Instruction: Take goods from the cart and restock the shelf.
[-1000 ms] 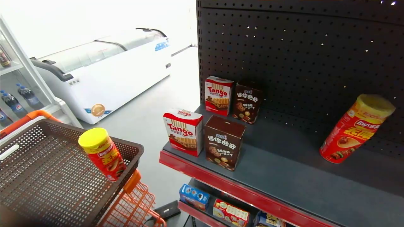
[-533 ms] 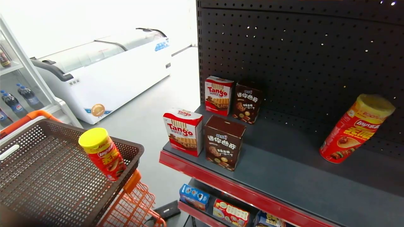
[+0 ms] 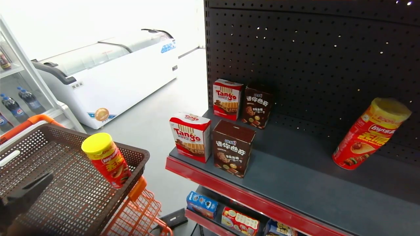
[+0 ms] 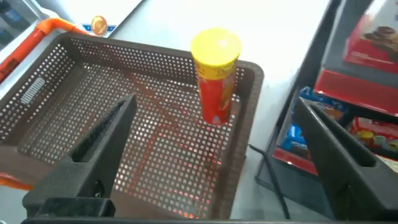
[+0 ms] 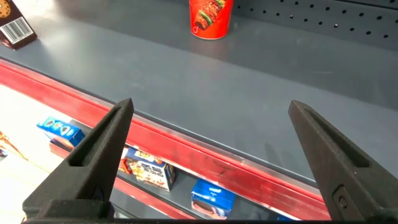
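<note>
Yellow-lidded can (image 3: pixel 105 159) upright in brown cart basket (image 3: pixel 65 183)

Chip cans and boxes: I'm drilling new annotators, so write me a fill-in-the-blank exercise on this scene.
1. The chip can standing in the cart basket has a ____ lid.
2. The second chip can stands on the ____.
3. The front red box stands beside a ____ box.
4. The left gripper hangs over the cart basket with its jaws ____.
Missing words: yellow; shelf; brown; open.
</note>
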You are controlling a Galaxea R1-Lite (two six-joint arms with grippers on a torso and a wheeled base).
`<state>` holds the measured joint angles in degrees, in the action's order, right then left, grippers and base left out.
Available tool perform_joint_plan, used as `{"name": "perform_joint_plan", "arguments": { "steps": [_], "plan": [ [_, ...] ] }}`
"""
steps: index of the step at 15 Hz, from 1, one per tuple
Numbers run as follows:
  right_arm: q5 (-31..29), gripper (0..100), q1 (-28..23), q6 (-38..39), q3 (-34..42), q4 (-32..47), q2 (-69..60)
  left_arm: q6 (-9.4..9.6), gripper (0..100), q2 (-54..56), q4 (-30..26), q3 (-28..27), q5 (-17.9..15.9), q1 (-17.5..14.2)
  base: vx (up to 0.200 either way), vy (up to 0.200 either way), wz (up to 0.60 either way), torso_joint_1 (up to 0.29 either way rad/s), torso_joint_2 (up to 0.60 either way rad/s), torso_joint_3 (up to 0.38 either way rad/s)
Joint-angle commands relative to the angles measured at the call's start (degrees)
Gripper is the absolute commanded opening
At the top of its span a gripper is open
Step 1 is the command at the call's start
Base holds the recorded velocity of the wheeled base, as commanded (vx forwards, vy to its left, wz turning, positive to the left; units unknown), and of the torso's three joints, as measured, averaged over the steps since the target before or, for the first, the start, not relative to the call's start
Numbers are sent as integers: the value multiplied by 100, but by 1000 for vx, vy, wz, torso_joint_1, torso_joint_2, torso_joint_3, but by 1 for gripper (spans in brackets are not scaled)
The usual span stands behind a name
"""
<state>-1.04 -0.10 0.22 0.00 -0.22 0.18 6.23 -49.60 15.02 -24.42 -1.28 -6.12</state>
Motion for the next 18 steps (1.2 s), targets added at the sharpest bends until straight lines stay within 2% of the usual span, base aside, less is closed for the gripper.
{"name": "perform_joint_plan", "arguments": {
  "steps": [1,3,4,5,7,10,13,18],
  "plan": [
    [-2,100,1,4,0,-4,-1,159,100,-1974,1618,517,-4,-118,0,0,0,0,0,0],
    [-2,100,1,4,0,-4,8,159,100,-2677,2866,895,-4,-179,0,0,0,0,0,0],
    [-2,100,1,-4,0,-4,-1,159,100,-3266,3833,1194,-4,-205,0,0,0,0,0,0],
    [-2,100,1,4,0,-4,-1,159,100,-3609,4360,1334,5,-223,0,0,0,0,0,0],
    [-2,100,1,4,0,-4,-1,177,100,-4119,5037,1396,-4,-328,0,0,0,0,0,0],
    [-2,100,1,4,0,-4,8,177,100,-4716,5608,1352,5,-425,0,0,0,0,0,0],
    [-2,100,1,4,0,-4,-1,159,100,-5121,5775,1176,5,-425,0,0,0,0,0,0],
    [-2,100,1,4,0,-4,-1,150,100,-6035,6066,324,-4,-408,0,0,0,0,0,0]
  ]
}}
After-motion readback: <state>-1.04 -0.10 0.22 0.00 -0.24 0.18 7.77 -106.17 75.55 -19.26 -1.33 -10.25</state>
